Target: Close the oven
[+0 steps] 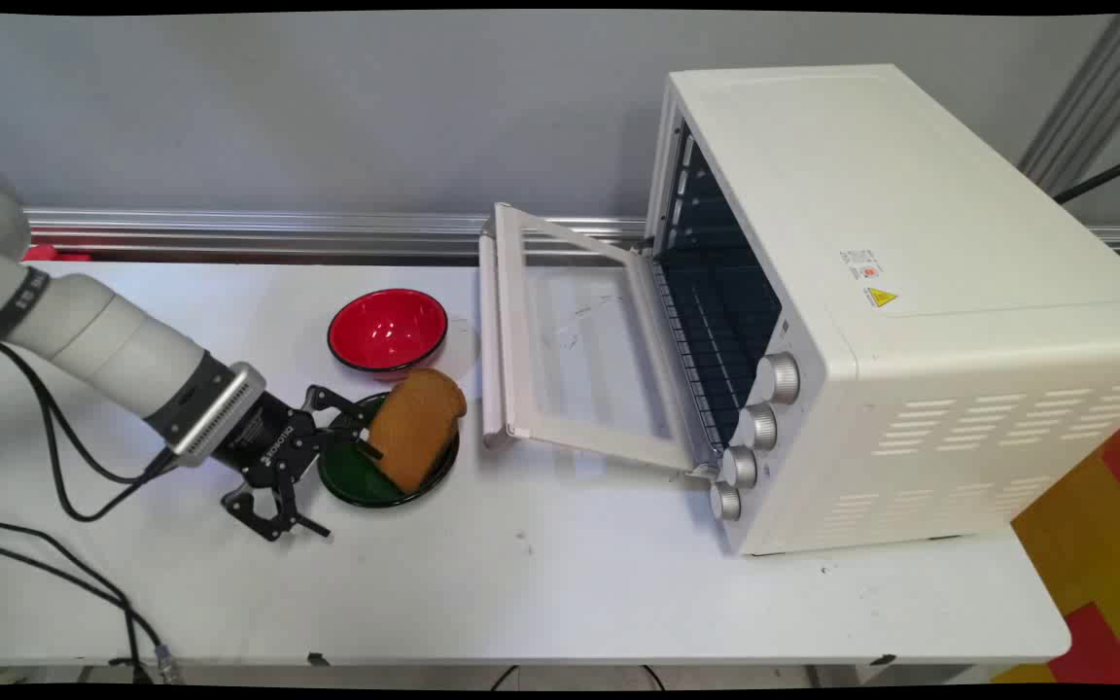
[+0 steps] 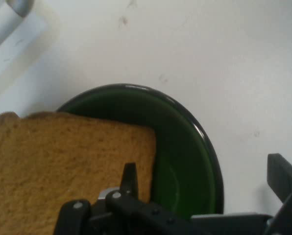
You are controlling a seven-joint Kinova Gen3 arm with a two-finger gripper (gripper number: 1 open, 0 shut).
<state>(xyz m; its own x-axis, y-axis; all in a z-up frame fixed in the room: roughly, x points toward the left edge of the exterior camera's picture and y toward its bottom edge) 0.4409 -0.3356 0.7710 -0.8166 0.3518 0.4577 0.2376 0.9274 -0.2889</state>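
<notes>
Bread slice (image 1: 415, 428) lay tilted across the green bowl (image 1: 356, 482), its top end leaning over the bowl's far rim toward the red bowl (image 1: 387, 331). In the hand view the toast (image 2: 62, 166) covered the left half of the green bowl (image 2: 185, 147), crust edge at top left. Gripper (image 1: 346, 486) was low at the green bowl's left side, fingers spread wide and holding nothing: the far finger (image 1: 358, 433) reached over the bowl up against the bread's lower left edge, the near finger (image 1: 312, 530) sat outside the bowl over the bare table (image 1: 521, 583). Hand view gave the same: one fingertip (image 2: 130, 178) at the slice's edge, the other finger (image 2: 283, 176) well off to the right beyond the bowl's rim. Whether the far finger actually touched the bread could not be told.

Red bowl sat just behind the green one, upright. Right of both bowls stood a white toaster oven (image 1: 910, 292), its glass door (image 1: 579, 360) dropped open toward the bowls, with the door handle (image 1: 490, 331) near the bread. Wire rack (image 1: 716, 360) showed inside the dark cavity. Four silver knobs (image 1: 759, 426) ran in a column down the oven's front corner. Black cables (image 1: 54, 457) hung from the arm to the table's left edge.
</notes>
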